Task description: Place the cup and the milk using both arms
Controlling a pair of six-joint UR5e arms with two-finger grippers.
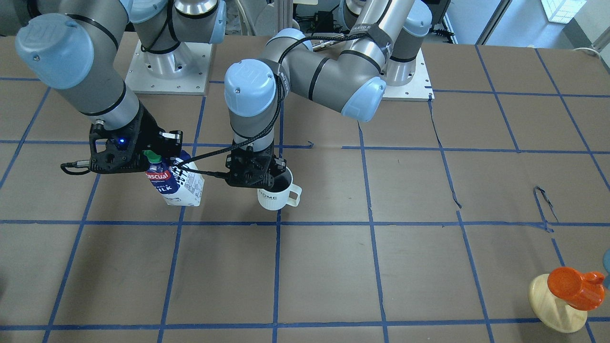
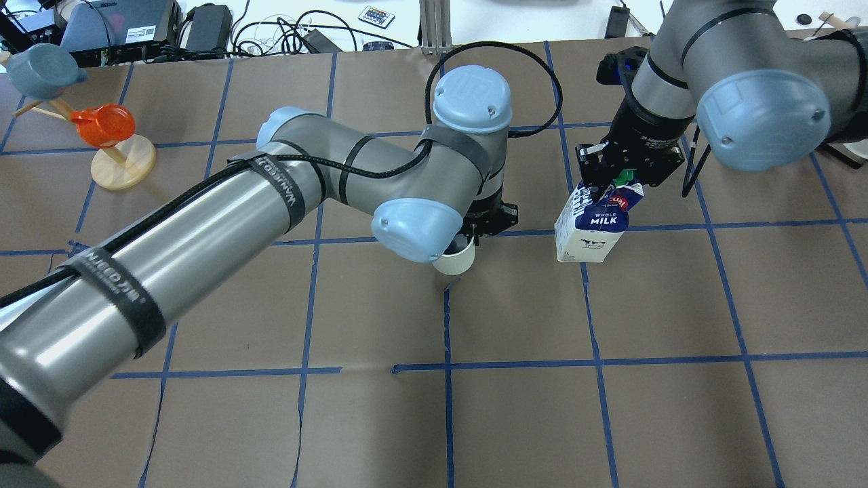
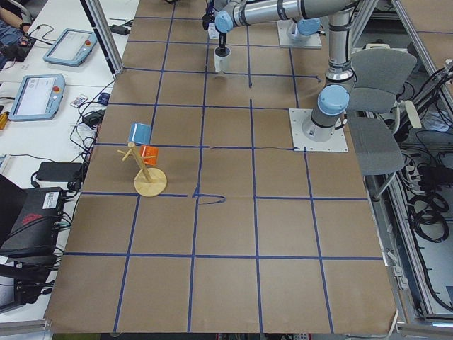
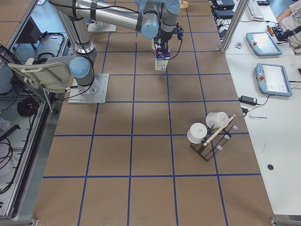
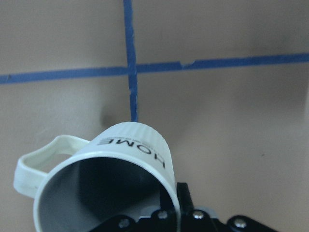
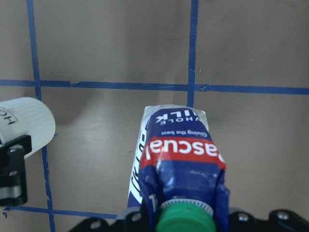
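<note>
The white cup (image 1: 275, 195) with "HOME" lettering hangs a little tilted from my left gripper (image 1: 267, 175), which is shut on its rim near the table's middle. In the left wrist view one finger (image 5: 184, 194) is outside the cup's wall (image 5: 135, 150) and the other is inside. The milk carton (image 1: 180, 183) is tilted, and my right gripper (image 1: 159, 159) is shut on its gable top by the green cap (image 6: 186, 220). In the overhead view the cup (image 2: 458, 257) sits left of the milk (image 2: 591, 227). Neither touches the table.
A wooden mug tree (image 2: 122, 166) with an orange cup (image 2: 102, 125) and a blue cup (image 2: 44, 68) stands at the far side, to the left. A rack with white cups (image 4: 207, 134) shows in the exterior right view. The arm base plates (image 1: 167, 71) lie behind the grippers.
</note>
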